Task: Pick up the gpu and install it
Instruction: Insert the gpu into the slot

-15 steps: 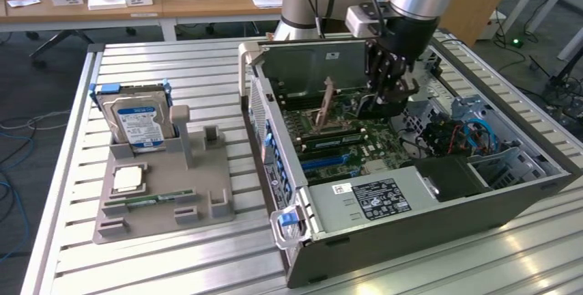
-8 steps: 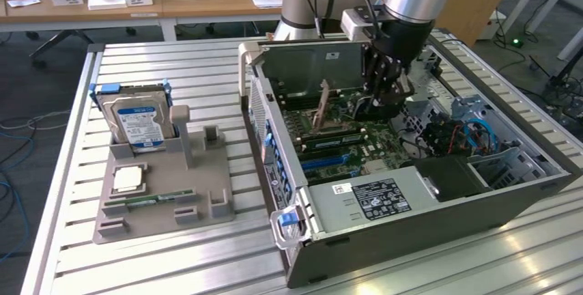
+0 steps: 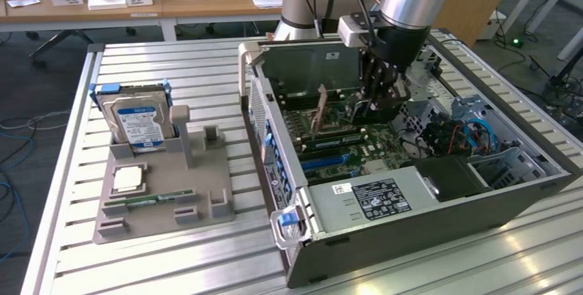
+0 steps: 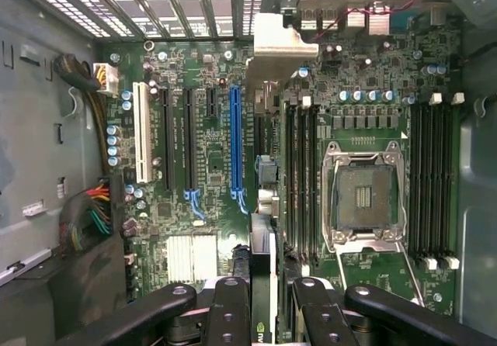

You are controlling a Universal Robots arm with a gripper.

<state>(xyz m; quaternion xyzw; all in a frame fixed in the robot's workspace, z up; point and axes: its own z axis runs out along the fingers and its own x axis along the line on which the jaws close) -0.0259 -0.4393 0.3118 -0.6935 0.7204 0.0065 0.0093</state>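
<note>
Exterior view: slatted table [image 3: 182,56], wooden desk [image 3: 209,1] behind; jaws grip gpu [image 4: 262,315].

no word or number can be made out. the hard drive [image 3: 136,125] carries a blue-and-white label. the metal cover [image 3: 332,207] in the computer case [image 3: 410,240] bears a black label [image 3: 375,198] with pale print and a small white sticker [image 3: 342,188] beside it. the gpu [image 4: 262,284] shows a small green mark. all are too small to read.
</note>
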